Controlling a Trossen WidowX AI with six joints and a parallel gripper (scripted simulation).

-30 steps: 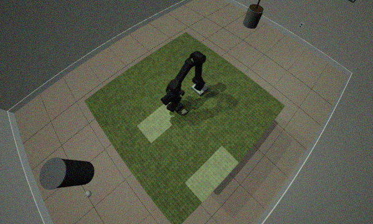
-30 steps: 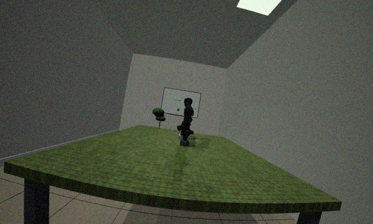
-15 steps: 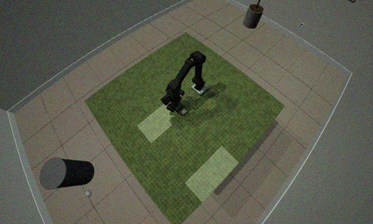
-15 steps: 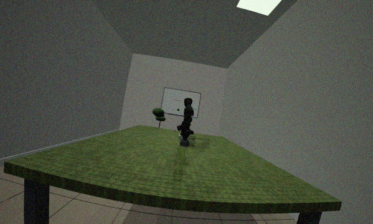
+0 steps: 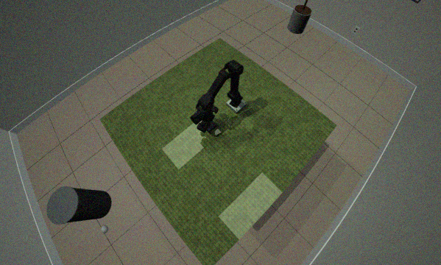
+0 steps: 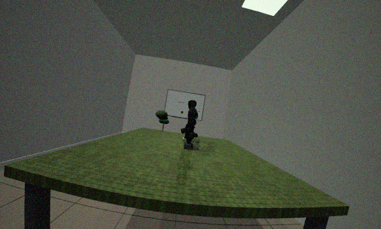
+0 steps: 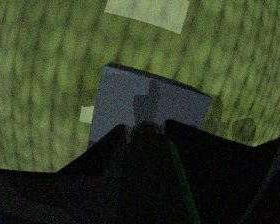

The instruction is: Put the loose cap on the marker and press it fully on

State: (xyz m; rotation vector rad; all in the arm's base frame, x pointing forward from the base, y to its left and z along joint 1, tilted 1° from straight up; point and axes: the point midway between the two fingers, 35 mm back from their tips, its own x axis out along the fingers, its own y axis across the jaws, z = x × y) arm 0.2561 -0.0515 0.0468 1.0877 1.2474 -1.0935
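The holder block [image 7: 116, 95] is grey-blue and lies just beyond and below the fingertips in the wrist view; it is a small bluish shape [image 6: 187, 146] under the arm in the exterior view. My black gripper [image 7: 147, 129] [image 6: 189, 142] points down over the block. It is shut on the cap [image 7: 158, 175], a dark green shape between the fingers in the wrist view. The marker is not seen apart from the cap and fingers, so I cannot tell whether the cap is over it or how far on it sits. A shadow falls on the block's top.
The green table top [image 5: 150, 99] [image 6: 114, 168] carries the arm's base [image 5: 236, 106]. Bright light patches [image 5: 183, 149] [image 7: 148, 12] lie on the table. A dark cylinder [image 5: 91, 203] and a plant pot [image 5: 299, 20] stand on the floor beyond the table.
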